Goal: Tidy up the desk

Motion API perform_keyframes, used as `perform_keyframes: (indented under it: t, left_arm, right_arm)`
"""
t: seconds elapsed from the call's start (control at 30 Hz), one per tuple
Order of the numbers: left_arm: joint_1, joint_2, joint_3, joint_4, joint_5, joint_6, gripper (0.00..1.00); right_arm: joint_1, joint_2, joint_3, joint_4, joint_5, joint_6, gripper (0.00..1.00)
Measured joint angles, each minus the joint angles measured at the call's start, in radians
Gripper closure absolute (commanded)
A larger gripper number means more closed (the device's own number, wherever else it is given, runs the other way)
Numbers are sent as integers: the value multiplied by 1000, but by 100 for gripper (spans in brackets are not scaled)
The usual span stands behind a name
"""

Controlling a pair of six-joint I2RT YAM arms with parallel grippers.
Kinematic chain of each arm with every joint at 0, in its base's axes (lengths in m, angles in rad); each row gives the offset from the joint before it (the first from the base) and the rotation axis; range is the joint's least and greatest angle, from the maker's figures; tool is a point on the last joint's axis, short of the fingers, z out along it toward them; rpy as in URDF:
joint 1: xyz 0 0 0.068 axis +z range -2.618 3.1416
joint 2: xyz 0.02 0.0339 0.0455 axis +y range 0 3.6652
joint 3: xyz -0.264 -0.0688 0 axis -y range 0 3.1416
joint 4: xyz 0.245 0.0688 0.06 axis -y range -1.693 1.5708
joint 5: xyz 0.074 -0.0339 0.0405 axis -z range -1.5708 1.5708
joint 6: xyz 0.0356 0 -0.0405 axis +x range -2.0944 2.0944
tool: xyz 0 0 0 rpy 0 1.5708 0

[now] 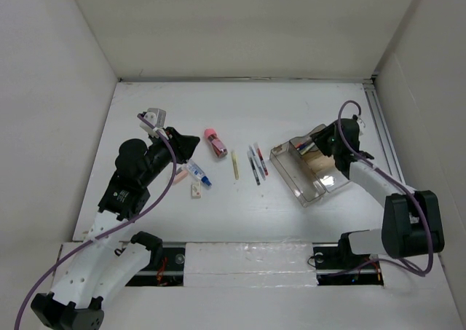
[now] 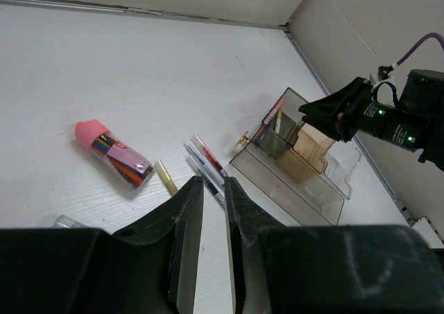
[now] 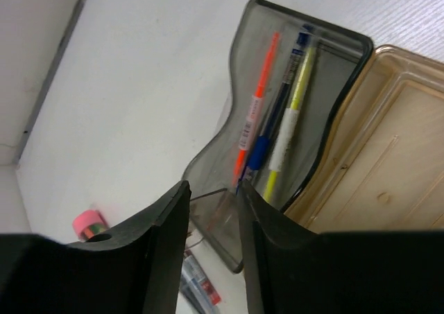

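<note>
Right pincer (image 3: 213,189) above tray (image 3: 215,154) — desk (image 3: 152,85) beneath

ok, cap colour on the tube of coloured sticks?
Pink cap, clearest in the left wrist view.

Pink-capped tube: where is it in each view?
Top external: pink-capped tube near centre, left of the loose pens.
Left wrist: tube left of centre.
Right wrist: tube bottom left, only its cap showing.
Shared landmark: the clear tray, in all three.
</note>
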State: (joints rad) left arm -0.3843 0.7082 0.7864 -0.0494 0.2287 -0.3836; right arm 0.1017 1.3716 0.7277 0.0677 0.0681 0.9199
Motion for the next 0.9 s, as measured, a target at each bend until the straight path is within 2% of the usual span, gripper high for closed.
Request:
perform_keyframes:
  t: [0.03, 0.07, 0.1, 0.17, 0.3, 0.33, 0.37, 0.43, 0.53, 0.67, 0.9]
  left_arm:
    - [0, 0, 0, 0, 0, 0, 84]
    - [0, 0, 0, 0, 0, 0, 84]
    - [0, 0, 0, 0, 0, 0, 85]
    - [0, 1, 0, 0, 0, 0, 85]
    - [0, 0, 0, 0, -2, 0, 85]
    - [0, 0, 0, 0, -3, 0, 86]
    - [0, 0, 0, -1, -5, 0, 86]
    - [0, -1, 0, -1, -18, -2, 85]
    - [0, -6, 0, -2, -46, -8, 85]
    - [0, -17, 0, -5, -77, -17, 82]
    - [0, -29, 0, -7, -78, -18, 80]
  right_arm:
    - [10, -20, -4, 0, 3, -3, 68]
    - [26, -40, -6, -1, 8, -5, 88]
    - [51, -62, -7, -1, 21, -19, 98]
    - [129, -103, -5, 8, 40, -37, 100]
    - [390, -107, 26, 16, 88, -89, 98]
    - [451, -89, 41, 14, 104, -98, 92]
    - [519, -61, 65, 11, 117, -108, 79]
    - [632, 19, 127, 0, 153, -128, 67]
    - [753, 175, 243, -38, 220, -166, 63]
    - [824, 356, 353, -97, 284, -198, 62]
    - [814, 502, 399, -187, 374, -221, 62]
